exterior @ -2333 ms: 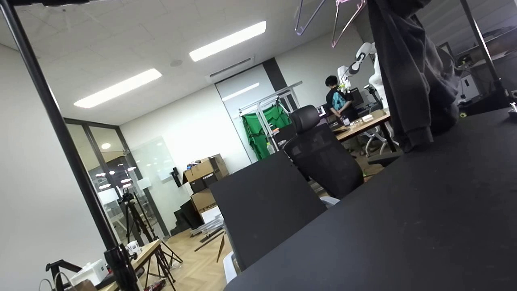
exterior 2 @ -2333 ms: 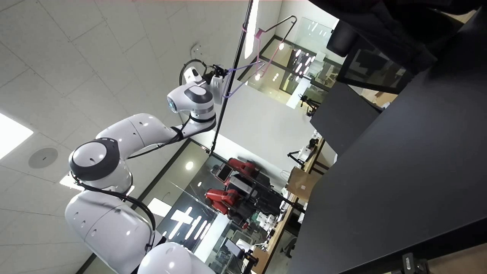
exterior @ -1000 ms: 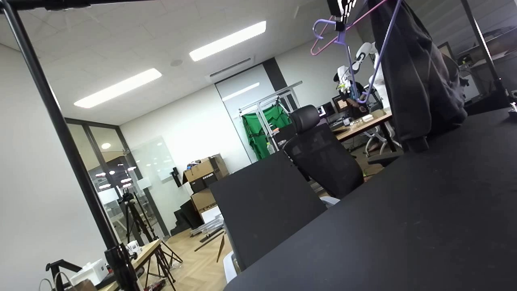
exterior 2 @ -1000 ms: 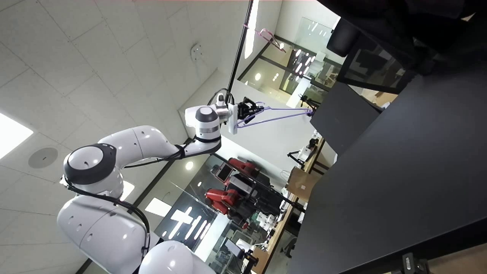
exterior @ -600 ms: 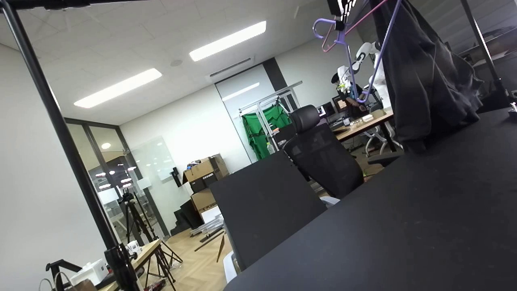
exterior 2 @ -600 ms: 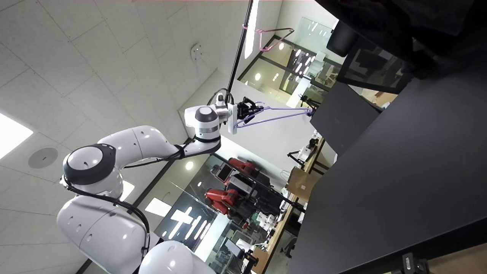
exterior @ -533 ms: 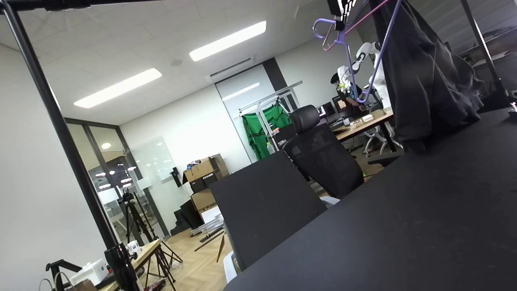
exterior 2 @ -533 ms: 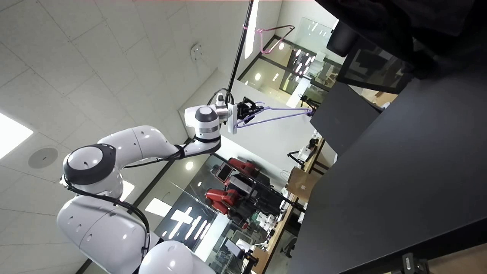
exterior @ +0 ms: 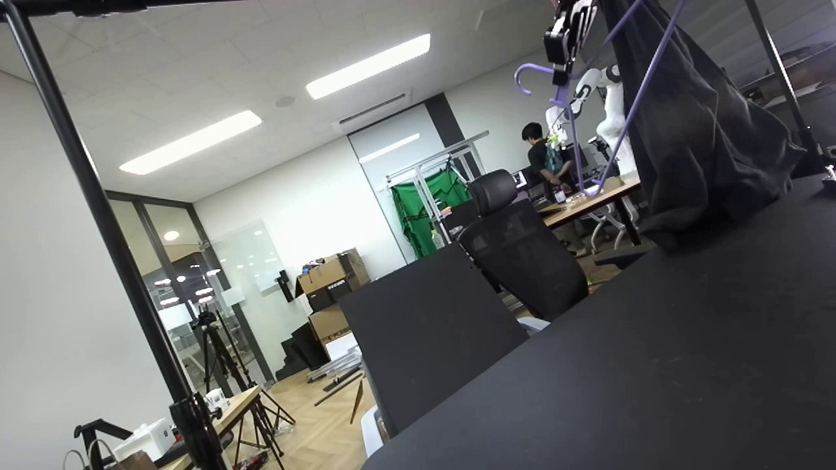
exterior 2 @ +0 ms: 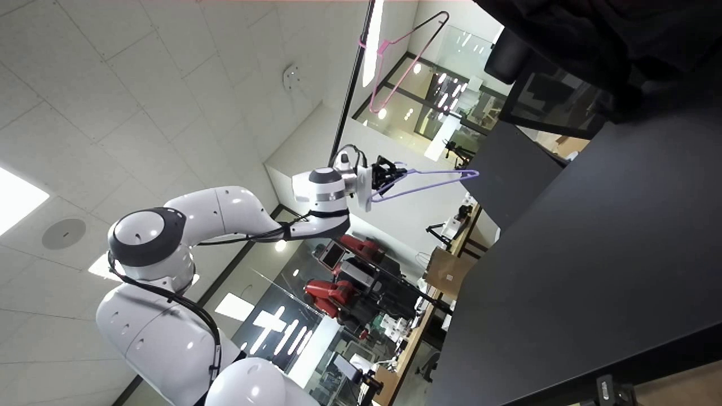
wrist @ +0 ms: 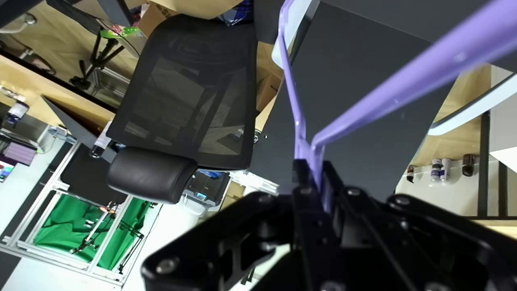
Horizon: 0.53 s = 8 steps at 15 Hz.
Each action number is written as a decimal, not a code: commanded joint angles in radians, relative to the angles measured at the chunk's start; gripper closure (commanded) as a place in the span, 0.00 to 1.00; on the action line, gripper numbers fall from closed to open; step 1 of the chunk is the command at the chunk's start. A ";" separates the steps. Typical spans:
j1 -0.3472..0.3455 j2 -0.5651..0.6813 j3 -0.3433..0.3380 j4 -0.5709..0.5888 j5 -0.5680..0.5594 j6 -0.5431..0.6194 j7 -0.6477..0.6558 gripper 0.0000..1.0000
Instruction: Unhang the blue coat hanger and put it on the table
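Note:
The blue coat hanger, thin and lavender-blue, shows in both exterior views (exterior: 560, 98) (exterior 2: 420, 189) and in the wrist view (wrist: 398, 95). My gripper is shut on its neck just below the hook, seen in both exterior views (exterior: 562, 73) (exterior 2: 397, 171) and the wrist view (wrist: 314, 169). The hanger is off the pole, held in the air, its long arms pointing away from the gripper. The black table lies well below it in both exterior views (exterior: 620, 365) (exterior 2: 564, 270). The part of the neck between the fingers is hidden.
A pink hanger (exterior 2: 413, 64) hangs from the black pole (exterior 2: 353, 79). A dark garment (exterior: 692, 130) hangs down to the table's far side, close to the blue hanger. A black mesh chair (exterior: 529, 254) stands beyond the table edge. An upright black pole (exterior: 95, 202) is at one side.
The gripper, beside the pole at first, has carried the blue hanger away from it, and lately a little lower and further toward the table. The pink hanger swings; the dark garment has shifted.

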 commanded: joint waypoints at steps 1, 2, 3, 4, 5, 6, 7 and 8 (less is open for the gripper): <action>0.030 0.078 -0.073 0.002 -0.282 0.101 0.239 0.98; 0.056 0.108 -0.105 0.028 -0.368 0.105 0.297 0.98; 0.075 0.133 -0.123 0.045 -0.452 0.094 0.371 0.98; 0.029 0.093 -0.077 -0.006 -0.333 0.096 0.246 0.98; 0.035 0.109 -0.087 -0.005 -0.356 0.098 0.269 0.92; 0.034 0.115 -0.085 -0.005 -0.344 0.099 0.259 0.92; 0.034 0.114 -0.083 -0.005 -0.339 0.100 0.255 0.92; 0.034 0.111 -0.082 -0.005 -0.339 0.100 0.254 0.92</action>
